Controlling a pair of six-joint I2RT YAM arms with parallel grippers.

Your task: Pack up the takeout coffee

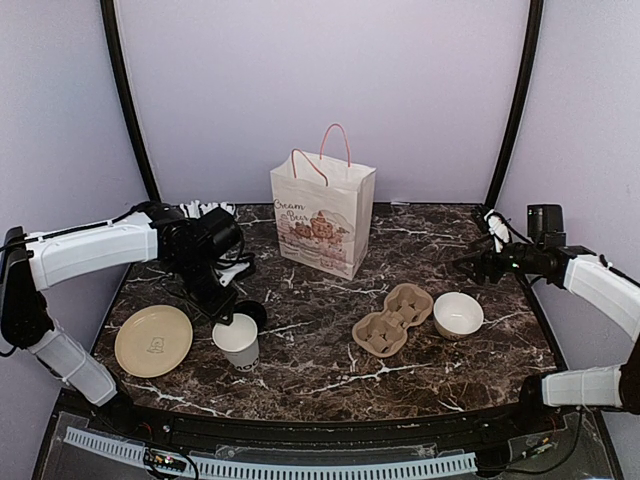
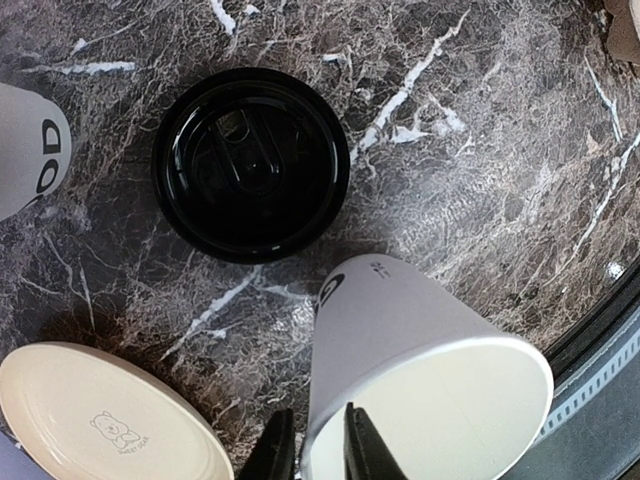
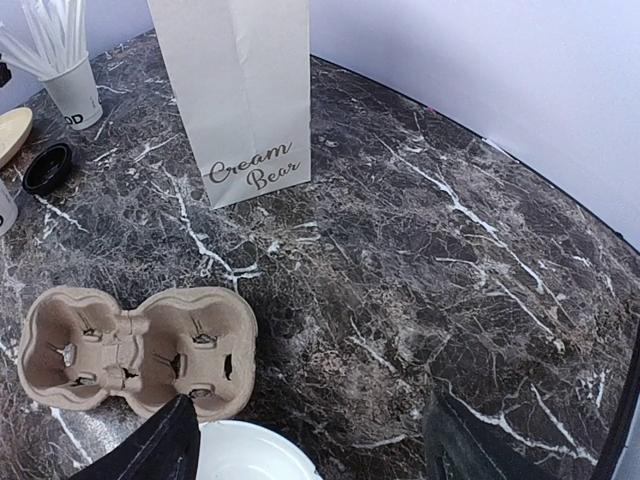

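Two fingers of the left gripper (image 2: pixel 318 450) were closing on the rim of the small white tapered paper cup (image 2: pixel 420 350), upright just beside its round black plastic lid (image 2: pixel 250 165) on the dark marble table (image 1: pixel 320 350); the right gripper (image 3: pixel 310 445) hung spread wide.

Probably a robotics test booth dressed as a café counter. Plain lilac backdrop panels (image 1: pixel 320 90) and black curved frame poles (image 1: pixel 128 100) enclose a dark marble-patterned worktop (image 1: pixel 420 250). White robot arms (image 1: pixel 90 252) flank it. A white "Cream Bear" paper bag (image 1: pixel 322 215) and a brown pulp cup tray (image 1: pixel 393 318) stand on it.
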